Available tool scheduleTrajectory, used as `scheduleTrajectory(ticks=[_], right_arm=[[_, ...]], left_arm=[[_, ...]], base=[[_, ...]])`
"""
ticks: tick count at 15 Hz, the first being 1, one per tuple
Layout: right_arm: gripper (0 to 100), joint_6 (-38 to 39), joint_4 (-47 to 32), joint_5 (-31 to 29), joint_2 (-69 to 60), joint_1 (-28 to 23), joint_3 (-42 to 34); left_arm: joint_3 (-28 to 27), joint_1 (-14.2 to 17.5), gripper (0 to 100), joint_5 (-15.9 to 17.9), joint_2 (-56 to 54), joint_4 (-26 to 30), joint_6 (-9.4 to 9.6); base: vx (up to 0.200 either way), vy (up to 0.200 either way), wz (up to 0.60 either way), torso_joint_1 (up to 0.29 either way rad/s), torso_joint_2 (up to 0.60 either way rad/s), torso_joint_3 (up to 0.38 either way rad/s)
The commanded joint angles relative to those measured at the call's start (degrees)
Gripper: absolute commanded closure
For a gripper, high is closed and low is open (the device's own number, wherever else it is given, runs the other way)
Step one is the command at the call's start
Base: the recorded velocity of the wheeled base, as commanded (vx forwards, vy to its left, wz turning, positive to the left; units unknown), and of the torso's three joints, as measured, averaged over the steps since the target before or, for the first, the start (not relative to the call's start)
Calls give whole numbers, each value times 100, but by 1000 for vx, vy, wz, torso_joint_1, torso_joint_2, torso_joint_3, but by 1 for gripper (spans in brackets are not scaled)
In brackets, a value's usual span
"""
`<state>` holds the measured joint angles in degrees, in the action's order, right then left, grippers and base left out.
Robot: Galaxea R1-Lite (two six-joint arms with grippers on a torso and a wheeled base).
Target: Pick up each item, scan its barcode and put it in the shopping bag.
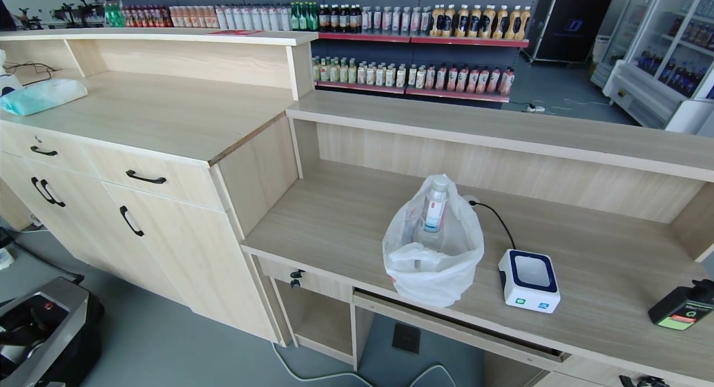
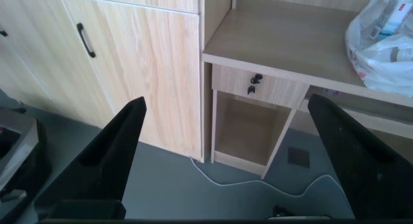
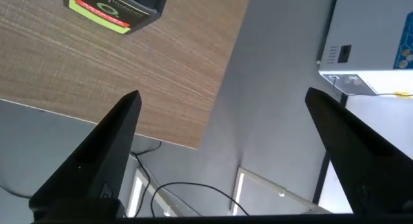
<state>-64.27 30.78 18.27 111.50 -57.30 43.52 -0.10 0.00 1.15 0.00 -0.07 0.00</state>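
Look at your left jaws in the left wrist view: two flat, matt black blades, each broad at the root and narrowing in a straight slant to a blunt, squared-off tip. Their inner edges catch a faint grey sheen, while the wider faces read as plain dark. They stand wide apart, and a thin black strip of housing joins their roots. Your right jaws, in the right wrist view, are the same make: a matched pair of black tapered wedges with blunt tips, smooth faces and a slightly lighter grey along the inner slant, standing wide apart above the same dark strip.
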Motion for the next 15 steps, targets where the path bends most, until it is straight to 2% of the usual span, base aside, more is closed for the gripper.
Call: scheduleTrajectory(ticks=[1, 15], right_arm=[[0, -24, -2, 141, 382, 0, 130], [0, 20, -55, 1741, 1656, 0, 1229]], left_arm=[[1, 0, 0, 0, 0, -1, 0], [1, 0, 0, 8, 0, -1, 0]], base=[[0, 0, 0, 0, 0, 0], [0, 0, 0, 0, 0, 0]])
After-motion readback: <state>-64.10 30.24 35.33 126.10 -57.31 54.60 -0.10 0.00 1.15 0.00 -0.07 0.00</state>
